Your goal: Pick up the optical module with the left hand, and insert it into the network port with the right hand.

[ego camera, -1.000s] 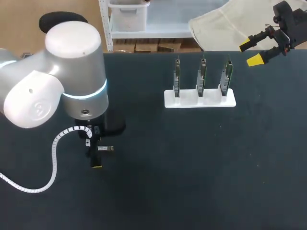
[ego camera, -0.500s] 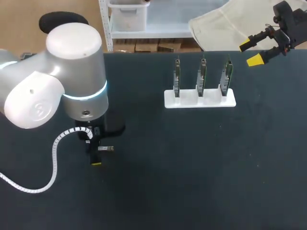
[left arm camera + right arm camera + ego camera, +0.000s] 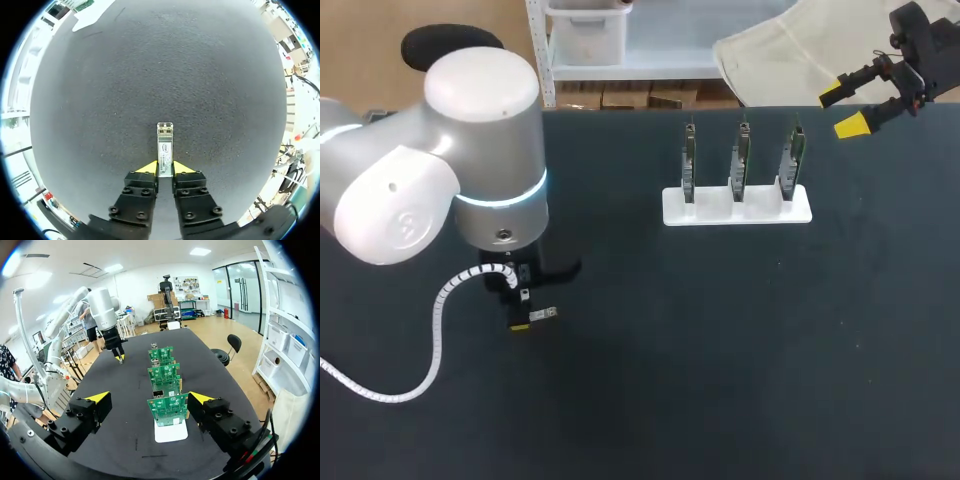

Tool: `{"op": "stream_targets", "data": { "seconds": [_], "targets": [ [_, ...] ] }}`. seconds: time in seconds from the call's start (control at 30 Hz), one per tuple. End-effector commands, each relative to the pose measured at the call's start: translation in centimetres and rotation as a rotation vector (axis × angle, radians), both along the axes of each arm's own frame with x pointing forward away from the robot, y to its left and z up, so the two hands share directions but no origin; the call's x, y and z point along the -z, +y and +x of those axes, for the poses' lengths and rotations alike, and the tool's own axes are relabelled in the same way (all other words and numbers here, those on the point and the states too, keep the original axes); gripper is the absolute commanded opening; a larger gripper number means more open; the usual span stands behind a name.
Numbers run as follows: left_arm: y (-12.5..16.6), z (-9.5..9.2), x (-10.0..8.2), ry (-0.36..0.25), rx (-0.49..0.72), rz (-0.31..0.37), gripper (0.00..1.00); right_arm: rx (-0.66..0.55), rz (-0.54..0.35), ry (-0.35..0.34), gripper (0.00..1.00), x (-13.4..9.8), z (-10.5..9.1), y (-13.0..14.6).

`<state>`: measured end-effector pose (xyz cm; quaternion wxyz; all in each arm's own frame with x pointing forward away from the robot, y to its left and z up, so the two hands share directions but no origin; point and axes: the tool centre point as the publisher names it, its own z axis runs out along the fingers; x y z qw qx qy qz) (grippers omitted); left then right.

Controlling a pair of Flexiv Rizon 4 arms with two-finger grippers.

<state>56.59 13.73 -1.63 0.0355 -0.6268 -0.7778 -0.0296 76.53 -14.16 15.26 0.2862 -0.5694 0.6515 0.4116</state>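
The optical module, clamped between the yellow tips of the left hand, has yet to be lifted off the dark counter, while the open right hand waits beyond the circuit boards, handover pending.

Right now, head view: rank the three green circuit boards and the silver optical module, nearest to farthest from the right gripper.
1. Right-end green circuit board, nearest right gripper.
2. Middle green board, stand's centre.
3. Left-end green board.
4. Far left: silver optical module, in left gripper.
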Motion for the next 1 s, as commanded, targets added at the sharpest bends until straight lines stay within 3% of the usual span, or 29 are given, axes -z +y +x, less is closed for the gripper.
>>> {"op": "stream_targets", "data": {
  "seconds": [0.03, 0.23, 0.37, 0.47, 0.6, 0.7, 1.0],
  "targets": [
    [0.0, 0.3, 0.2, 0.008, -0.013, 0.001, 0.0, 0.003, -0.001, -0.004, 1.0, 0.0, -0.2, 0.0],
    [-0.3, 1.8, -2.1, -0.033, -0.071, -0.087, 0.0, 0.003, -0.001, -0.004, 1.0, 0.0, -0.2, 0.0],
    [-1.1, 3.8, -5.1, -0.095, -0.105, -0.175, 0.0, 0.003, -0.001, -0.004, 1.0, 0.0, -0.2, 0.0],
    [-2.2, 5.2, -8.0, -0.146, -0.102, -0.285, 0.0, 0.003, -0.001, -0.004, 1.0, 0.0, -0.2, 0.0],
    [-3.3, 6.5, -11.5, -0.204, -0.099, -0.417, 0.0, 0.003, -0.001, -0.004, 1.0, 0.0, -0.2, 0.0],
    [-3.7, 7.2, -13.4, -0.235, -0.109, -0.478, 0.0, 0.003, -0.001, -0.004, 1.0, 0.0, -0.2, 0.0],
    [-3.7, 7.2, -13.4, -0.235, -0.109, -0.478, 0.0, 0.003, -0.001, -0.004, 1.0, 0.0, -0.2, 0.0]
  ]
}}
